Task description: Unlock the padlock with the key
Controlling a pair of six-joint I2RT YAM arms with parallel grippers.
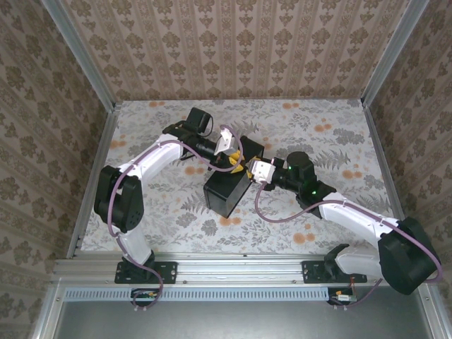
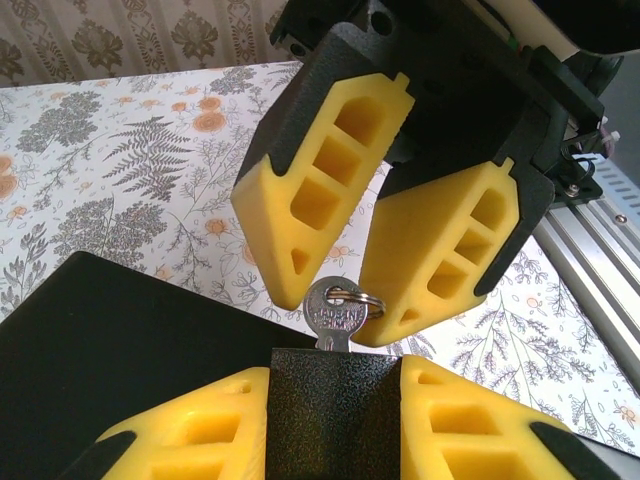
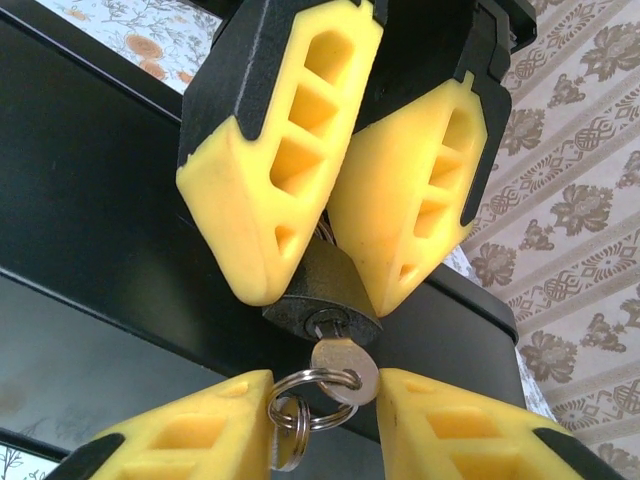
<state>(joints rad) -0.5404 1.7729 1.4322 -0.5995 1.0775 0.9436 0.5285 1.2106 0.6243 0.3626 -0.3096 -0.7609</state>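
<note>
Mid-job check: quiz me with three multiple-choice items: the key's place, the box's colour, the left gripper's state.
1. Where is the key? A in the padlock keyhole; B flat on the box; C dangling free.
2. The box is: A red; B black; C white.
3. The left gripper is: A open; B shut on the key; C shut on the padlock.
Answers: 1A, its blade sits in the keyhole; 2B, it shows black from above; 3C, its fingers clamp the padlock's body.
</note>
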